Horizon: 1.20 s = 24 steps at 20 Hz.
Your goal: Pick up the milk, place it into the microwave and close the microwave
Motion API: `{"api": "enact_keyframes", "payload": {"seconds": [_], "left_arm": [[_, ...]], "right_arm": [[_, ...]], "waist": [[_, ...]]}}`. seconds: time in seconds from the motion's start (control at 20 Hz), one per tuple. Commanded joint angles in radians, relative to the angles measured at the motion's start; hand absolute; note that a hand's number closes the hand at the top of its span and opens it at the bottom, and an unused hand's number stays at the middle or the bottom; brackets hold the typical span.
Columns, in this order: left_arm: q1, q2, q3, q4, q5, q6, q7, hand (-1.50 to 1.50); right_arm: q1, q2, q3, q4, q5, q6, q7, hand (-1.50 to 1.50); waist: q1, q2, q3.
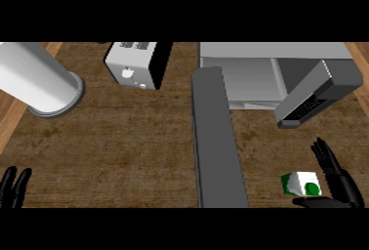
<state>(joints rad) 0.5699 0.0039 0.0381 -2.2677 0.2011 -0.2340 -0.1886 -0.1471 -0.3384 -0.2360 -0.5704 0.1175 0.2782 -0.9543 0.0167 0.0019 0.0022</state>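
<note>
Milk carton (301,183): small, boxy, white with green patches. Stands on the counter (122,146) at lower right, not yet lifted. Flanked by the right hand (337,181) on the outer side, fingers straight and pointing up, thumb crossing the near side; open, nothing gripped, contact unclear. Left hand (14,188) resting open at the lower left edge. Judged outstanding: grasp, transfer, door closing. Just left of the carton, a long flat grey slab (216,141). Further up, the microwave (252,73): grey, boxy, cavity open. Counter brown, wood-grained, matte.
</note>
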Motion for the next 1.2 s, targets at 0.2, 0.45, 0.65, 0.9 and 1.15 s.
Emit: {"api": "enact_keyframes", "payload": {"seconds": [0.2,0.45,0.65,0.9,1.15], "left_arm": [[-0.026,0.005,0.013,0.034,-0.005,0.013,0.021,-1.50],[0.049,0.019,0.047,0.027,0.059,-0.050,-0.024,-1.50],[0.051,-0.003,-0.012,-0.038,0.015,-0.010,0.030,-1.50],[-0.005,0.012,0.059,0.046,0.033,-0.023,-0.002,-1.50],[-0.013,0.004,0.033,0.016,0.044,-0.023,0.032,-1.50]], "right_arm": [[0.015,0.031,0.154,-0.022,-0.008,0.356,-0.134,-1.50],[0.065,0.059,0.138,-0.132,-0.043,0.151,-0.203,1.50],[0.015,0.071,0.098,-0.148,-0.075,0.050,-0.155,1.50],[0.048,0.088,0.118,-0.218,-0.128,0.096,-0.132,1.50],[-0.074,0.096,0.015,-0.194,-0.214,-0.033,-0.002,1.50]], "waist": [[-0.009,0.000,0.001],[-0.011,-0.007,-0.002],[-0.007,-0.004,-0.001],[-0.011,-0.003,-0.002],[-0.008,-0.002,-0.002]]}}
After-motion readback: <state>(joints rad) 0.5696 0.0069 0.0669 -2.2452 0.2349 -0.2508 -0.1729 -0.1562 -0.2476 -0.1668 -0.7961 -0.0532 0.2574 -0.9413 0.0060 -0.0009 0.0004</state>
